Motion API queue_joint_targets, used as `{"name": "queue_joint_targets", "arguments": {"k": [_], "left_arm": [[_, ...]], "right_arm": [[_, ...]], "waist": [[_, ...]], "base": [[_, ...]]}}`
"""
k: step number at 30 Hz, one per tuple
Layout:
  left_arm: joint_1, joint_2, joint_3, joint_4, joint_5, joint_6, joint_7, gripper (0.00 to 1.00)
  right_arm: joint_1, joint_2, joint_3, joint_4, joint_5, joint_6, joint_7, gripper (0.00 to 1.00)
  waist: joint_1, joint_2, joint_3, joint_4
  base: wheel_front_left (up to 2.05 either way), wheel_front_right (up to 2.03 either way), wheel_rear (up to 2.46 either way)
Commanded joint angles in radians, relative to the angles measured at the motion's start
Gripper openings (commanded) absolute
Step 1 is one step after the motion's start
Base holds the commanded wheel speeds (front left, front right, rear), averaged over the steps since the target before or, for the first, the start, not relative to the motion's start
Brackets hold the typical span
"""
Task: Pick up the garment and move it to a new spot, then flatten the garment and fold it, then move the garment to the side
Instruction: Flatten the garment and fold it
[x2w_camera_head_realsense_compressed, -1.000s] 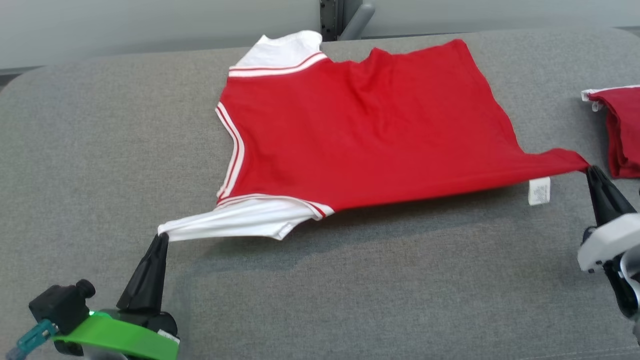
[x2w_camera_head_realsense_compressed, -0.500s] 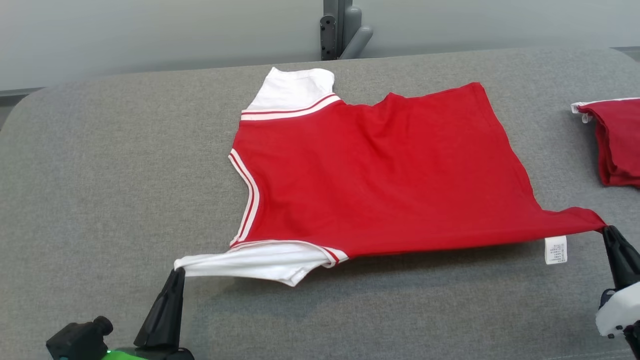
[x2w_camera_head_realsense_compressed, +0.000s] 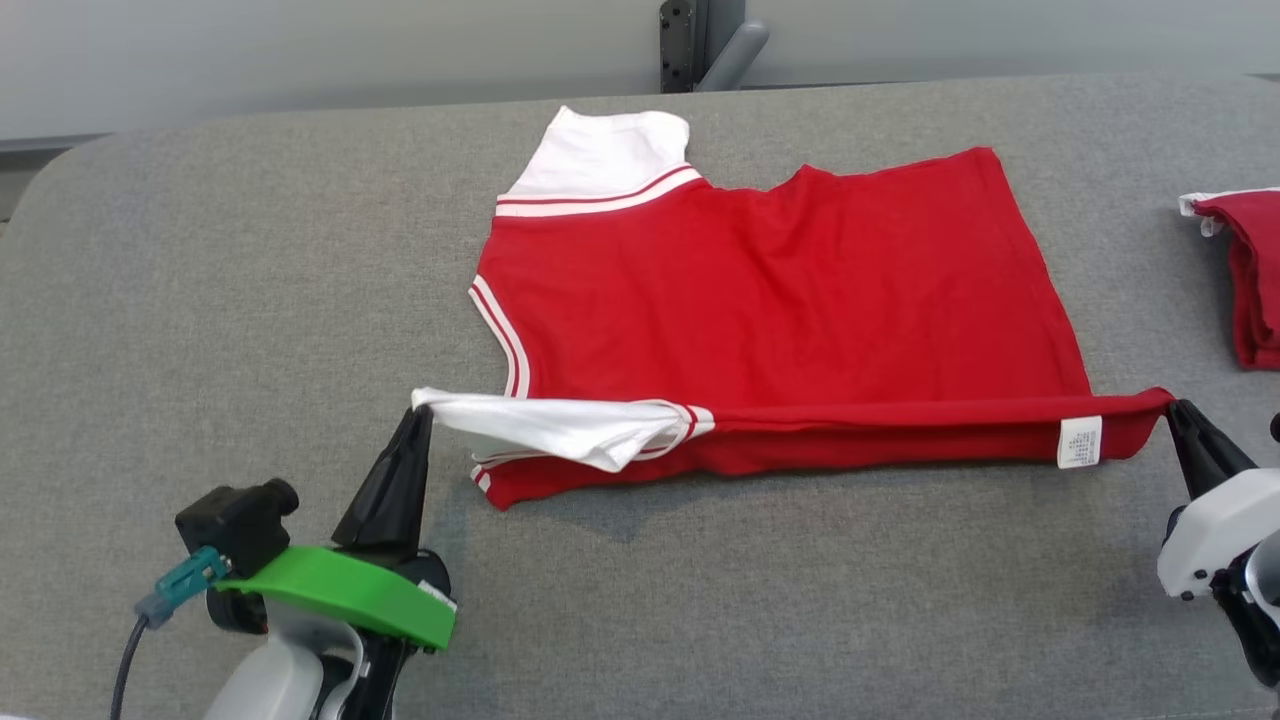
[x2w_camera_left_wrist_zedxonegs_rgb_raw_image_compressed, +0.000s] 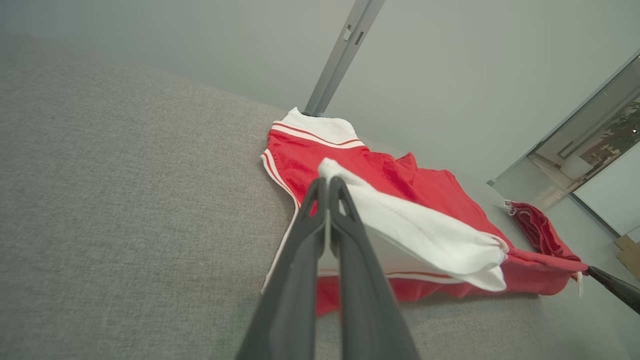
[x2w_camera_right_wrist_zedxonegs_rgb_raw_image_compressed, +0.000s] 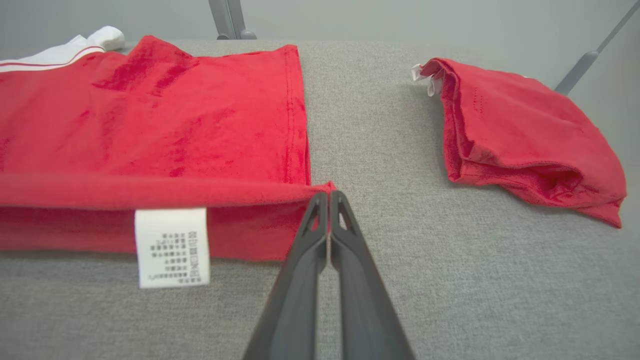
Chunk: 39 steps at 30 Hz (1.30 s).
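The garment (x2w_camera_head_realsense_compressed: 780, 290) is a red T-shirt with white sleeves and striped trim, spread on the grey padded table (x2w_camera_head_realsense_compressed: 200, 300). Its near edge is lifted and curled over toward the far side. My left gripper (x2w_camera_head_realsense_compressed: 420, 412) is shut on the tip of the near white sleeve (x2w_camera_left_wrist_zedxonegs_rgb_raw_image_compressed: 420, 235), seen just past the left gripper (x2w_camera_left_wrist_zedxonegs_rgb_raw_image_compressed: 327, 181) in the left wrist view. My right gripper (x2w_camera_head_realsense_compressed: 1172, 405) is shut on the near hem corner, beside the white care label (x2w_camera_right_wrist_zedxonegs_rgb_raw_image_compressed: 172, 246). In the right wrist view the right gripper (x2w_camera_right_wrist_zedxonegs_rgb_raw_image_compressed: 327, 194) pinches the garment (x2w_camera_right_wrist_zedxonegs_rgb_raw_image_compressed: 150, 125) at that corner.
A second red garment (x2w_camera_head_realsense_compressed: 1250, 280), folded, lies at the table's right edge, also the folded red garment (x2w_camera_right_wrist_zedxonegs_rgb_raw_image_compressed: 520, 135) right of my right gripper. A grey metal post (x2w_camera_head_realsense_compressed: 700, 40) stands behind the table's far edge. Bare grey surface stretches left and in front.
Both grippers have carried the garment's near edge up and away from me, so the near sleeve and hem now curl over the red body. The head view has also shifted.
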<state>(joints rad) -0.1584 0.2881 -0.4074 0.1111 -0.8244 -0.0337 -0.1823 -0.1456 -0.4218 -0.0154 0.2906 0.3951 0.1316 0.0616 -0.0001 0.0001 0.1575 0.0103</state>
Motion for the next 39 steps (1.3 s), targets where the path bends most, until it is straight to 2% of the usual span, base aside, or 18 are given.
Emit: {"name": "queue_joint_targets", "arguments": {"k": [1, 5, 15, 17, 18, 19, 20, 21, 22, 27, 32, 39], "left_arm": [[-0.041, -0.005, -0.002, 0.027, 0.007, -0.012, -0.006, 0.00], [-0.126, -0.017, -0.015, 0.112, 0.031, -0.029, -0.014, 0.00], [-0.265, -0.025, -0.031, 0.264, 0.109, -0.039, -0.052, 0.00], [-0.277, -0.029, -0.032, 0.280, 0.119, -0.046, -0.061, 0.18], [-0.282, -0.033, -0.032, 0.287, 0.120, -0.049, -0.065, 0.41], [-0.285, -0.036, -0.032, 0.295, 0.119, -0.053, -0.067, 0.69], [-0.288, -0.037, -0.032, 0.302, 0.125, -0.053, -0.070, 1.00], [-0.290, -0.040, -0.029, 0.308, 0.128, -0.054, -0.074, 1.00], [-0.289, -0.045, -0.024, 0.312, 0.129, -0.052, -0.076, 1.00], [-0.258, -0.052, -0.008, 0.302, 0.142, -0.046, -0.081, 1.00], [-0.161, -0.066, 0.005, 0.248, 0.118, -0.033, -0.078, 1.00], [-0.036, -0.069, -0.034, 0.177, 0.045, -0.011, 0.071, 1.00]], "right_arm": [[-0.027, -0.002, 0.002, 0.012, -0.012, -0.002, 0.001, 0.00], [-0.094, -0.005, 0.016, 0.049, -0.016, -0.002, -0.013, 0.00], [-0.287, 0.004, 0.107, 0.191, -0.057, -0.002, -0.067, 0.00], [-0.313, 0.002, 0.120, 0.224, -0.063, -0.002, -0.087, 0.00], [-0.324, 0.002, 0.127, 0.240, -0.065, -0.002, -0.097, 0.00], [-0.333, 0.002, 0.133, 0.255, -0.067, -0.002, -0.108, 0.00], [-0.341, 0.002, 0.137, 0.269, -0.066, -0.002, -0.118, 0.17], [-0.347, 0.002, 0.141, 0.284, -0.063, -0.002, -0.129, 0.45], [-0.350, 0.004, 0.143, 0.295, -0.061, -0.002, -0.146, 1.00], [-0.331, 0.002, 0.152, 0.305, -0.047, -0.002, -0.237, 1.00], [-0.257, -0.011, 0.136, 0.248, -0.015, -0.002, -0.315, 1.00], [-0.124, 0.013, 0.084, 0.194, 0.014, -0.002, -0.327, 1.00]], "waist": [[0.0001, -0.0001, 0.026, 0.013], [0.0001, -0.0001, 0.066, 0.009], [0.0001, -0.0001, 0.153, -0.015], [0.0001, -0.0001, 0.159, -0.015], [0.0001, -0.0001, 0.159, -0.015], [0.0001, -0.0001, 0.159, -0.015], [0.0001, -0.0001, 0.158, -0.014], [0.0001, -0.0001, 0.156, -0.013], [0.0001, -0.0001, 0.152, -0.011], [0.0001, -0.0001, 0.130, -0.007], [0.0001, -0.0001, 0.097, -0.012], [0.0001, -0.0001, 0.060, -0.020]], "base": [[0.00, 0.00, 0.00], [0.00, 0.00, 0.00], [0.00, 0.00, 0.00], [0.00, 0.00, 0.00], [0.00, 0.00, 0.00], [0.00, 0.00, 0.00], [0.00, 0.00, 0.00], [0.00, 0.00, 0.00], [0.00, 0.00, 0.00], [0.00, 0.00, 0.00], [0.00, 0.00, 0.00], [0.00, 0.00, 0.00]]}}
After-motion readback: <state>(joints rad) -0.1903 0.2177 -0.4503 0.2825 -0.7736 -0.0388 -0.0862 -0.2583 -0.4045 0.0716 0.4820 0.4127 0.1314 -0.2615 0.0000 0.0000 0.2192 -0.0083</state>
